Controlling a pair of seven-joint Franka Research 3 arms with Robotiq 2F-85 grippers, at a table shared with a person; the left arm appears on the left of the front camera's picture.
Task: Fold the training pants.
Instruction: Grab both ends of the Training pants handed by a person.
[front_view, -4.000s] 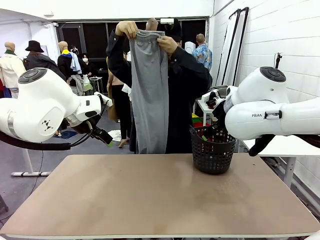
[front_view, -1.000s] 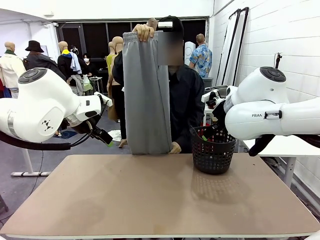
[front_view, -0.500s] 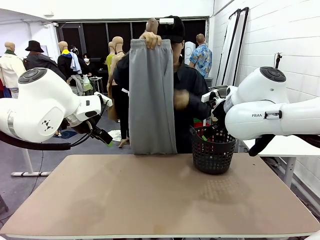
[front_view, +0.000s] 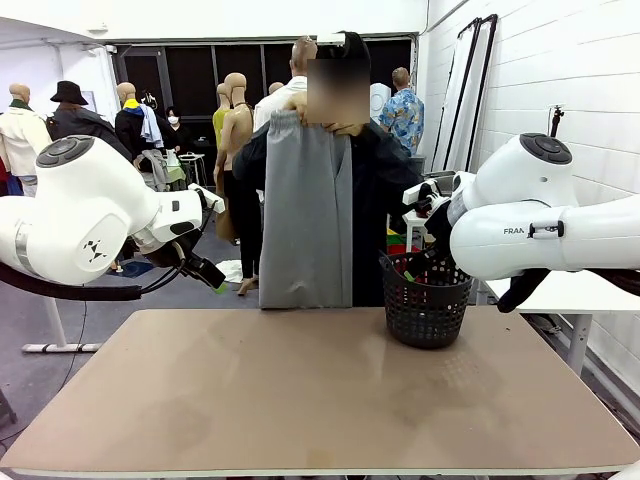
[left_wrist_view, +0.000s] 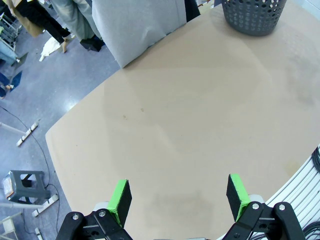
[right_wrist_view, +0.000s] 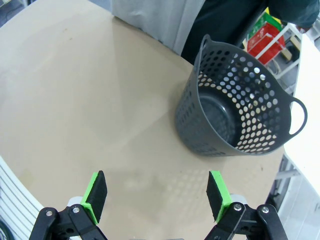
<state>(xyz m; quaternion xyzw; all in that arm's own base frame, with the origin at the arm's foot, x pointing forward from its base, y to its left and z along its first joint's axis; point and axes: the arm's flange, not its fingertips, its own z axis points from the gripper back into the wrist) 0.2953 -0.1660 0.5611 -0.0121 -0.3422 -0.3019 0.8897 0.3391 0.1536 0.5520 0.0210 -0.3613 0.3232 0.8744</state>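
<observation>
while the left pincer (left_wrist_view: 177, 195) and right pincer (right_wrist_view: 157, 192) hang with jaws apart, the training pants (front_view: 305, 220) hang well beyond both, held up by a person (front_view: 385, 190) just left of the basket (front_view: 427, 305). their long axis stands upright, waistband topmost, lower end beside the basket's wall.

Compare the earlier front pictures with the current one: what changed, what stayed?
The person has lowered the light grey jersey training pants: their waistband came down from head-top level to chin level. The hem stays by the brown table's far edge. The left gripper, right gripper, both open, and the black mesh basket have not moved.
</observation>
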